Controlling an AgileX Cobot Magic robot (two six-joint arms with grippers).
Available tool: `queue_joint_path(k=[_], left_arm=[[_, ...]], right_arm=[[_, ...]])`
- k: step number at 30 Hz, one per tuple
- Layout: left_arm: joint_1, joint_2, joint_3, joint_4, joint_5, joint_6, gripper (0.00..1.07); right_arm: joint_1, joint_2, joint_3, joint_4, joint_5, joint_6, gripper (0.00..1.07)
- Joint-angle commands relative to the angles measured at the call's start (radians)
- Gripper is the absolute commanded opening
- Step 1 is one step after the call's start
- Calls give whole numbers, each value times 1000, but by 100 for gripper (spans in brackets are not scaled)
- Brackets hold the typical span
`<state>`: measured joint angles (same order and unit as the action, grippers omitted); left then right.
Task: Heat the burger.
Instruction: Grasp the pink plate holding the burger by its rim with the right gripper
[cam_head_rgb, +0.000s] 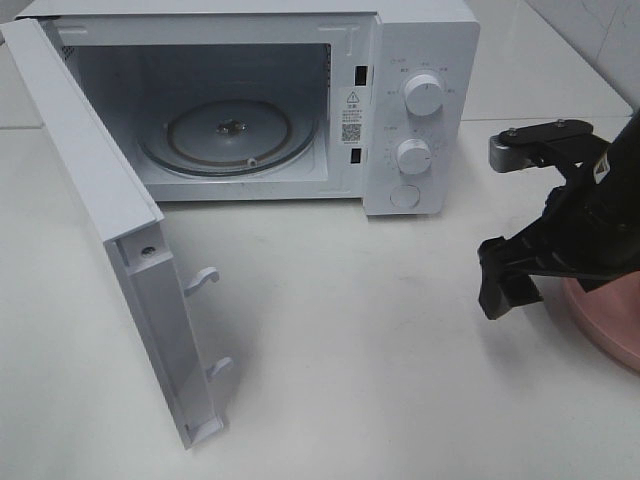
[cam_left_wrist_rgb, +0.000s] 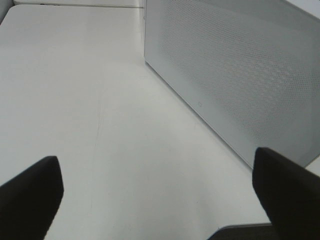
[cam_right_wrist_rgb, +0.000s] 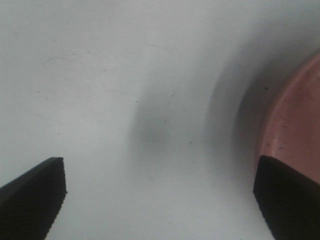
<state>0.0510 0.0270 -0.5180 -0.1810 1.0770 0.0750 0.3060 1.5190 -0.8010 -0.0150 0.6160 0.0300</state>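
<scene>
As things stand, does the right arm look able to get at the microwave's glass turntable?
Probably yes: the door stands wide open and nothing shows between the right arm and the turntable.

Exterior high: looks steeply down from in front of the white box-shaped microwave oven (cam_head_rgb: 420, 110), into its open cavity and onto the pale tabletop (cam_head_rgb: 350, 350) before it.
Left wrist: sits low beside the microwave, facing along its grey perforated panel (cam_left_wrist_rgb: 240, 75).
Right wrist: faces down, very near the tabletop, catching the round pink plate's rim (cam_right_wrist_rgb: 295, 125), shared with the exterior view.
</scene>
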Motion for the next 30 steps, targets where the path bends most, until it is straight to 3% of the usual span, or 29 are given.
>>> queue_joint_path(k=[1,11,30], left_arm=[[-3,-7,3,-7,-7,2,98],[-3,-7,3,-7,-7,2,98],[-3,-7,3,-7,-7,2,98]], right_arm=[[-31,-6,3,-29,14,-10,97],[-157,43,3,-105,-8,-10,93],[-165,229,3,-162,-163,1,89]])
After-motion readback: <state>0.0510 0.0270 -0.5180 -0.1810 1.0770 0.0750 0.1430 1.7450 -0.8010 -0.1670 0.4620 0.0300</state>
